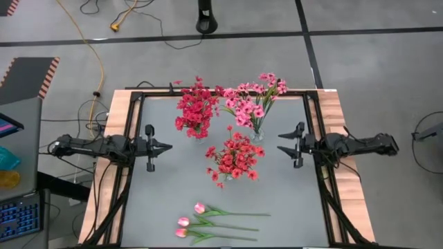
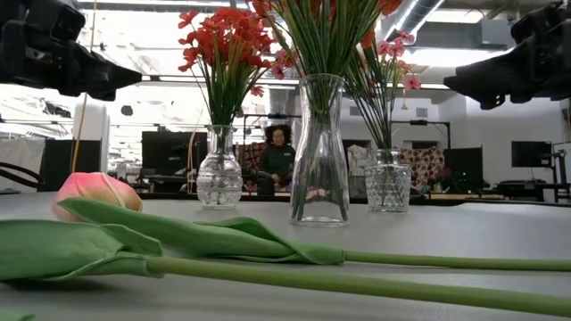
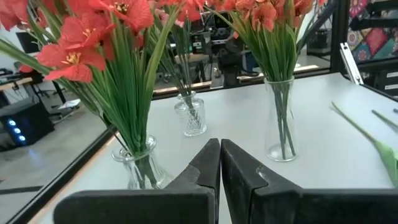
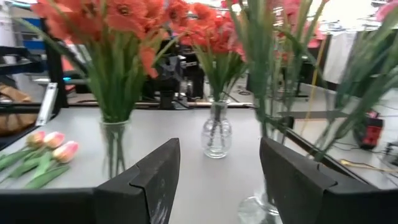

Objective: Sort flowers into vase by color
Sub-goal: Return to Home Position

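Three glass vases stand on the grey table. One holds crimson-pink sprays (image 1: 196, 111), one light pink sprays (image 1: 250, 104), and a taller one (image 2: 319, 147) holds red sprays (image 1: 235, 155). Three pink tulip buds (image 1: 190, 221) lie flat on their long stems by the table's near edge, and the closest one's leaves and stem stretch across the low view. My left gripper (image 1: 168, 146) hovers left of the vases with its fingers (image 3: 220, 155) shut and empty. My right gripper (image 1: 282, 143) hovers right of them, open (image 4: 217, 174) and empty.
A dark frame (image 1: 135, 97) rims the table on wooden side boards. Bare tabletop lies between the vases and the tulips (image 4: 53, 146), and along both sides below the arms. Cables lie on the floor beyond the far edge. A person (image 2: 278, 156) sits in the room behind.
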